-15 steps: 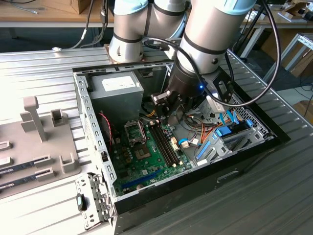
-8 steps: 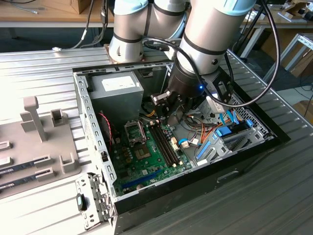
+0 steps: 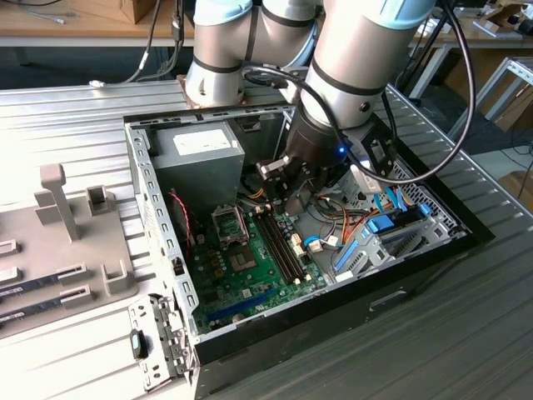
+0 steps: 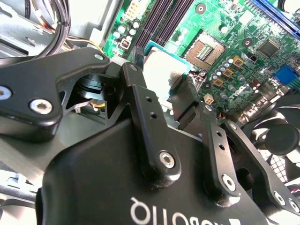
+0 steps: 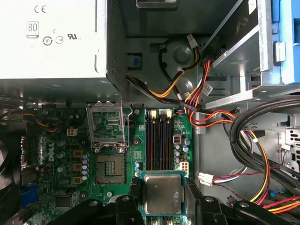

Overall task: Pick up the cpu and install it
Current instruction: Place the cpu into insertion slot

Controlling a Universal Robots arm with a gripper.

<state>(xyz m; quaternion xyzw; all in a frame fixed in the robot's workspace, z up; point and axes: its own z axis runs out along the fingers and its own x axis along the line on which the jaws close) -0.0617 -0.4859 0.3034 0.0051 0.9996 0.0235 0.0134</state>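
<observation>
The cpu [image 5: 162, 193] is a small flat square chip. Its top is plain silver-grey metal with a thin blue-green edge all round. The gripper [image 5: 162, 188] pinches it on two sides and holds it level, shiny top up. It hangs over the green board [image 5: 138, 154] — right above the ends of the long dark slots [image 5: 159, 136] — near the open socket [image 5: 110, 168], not in it.
</observation>
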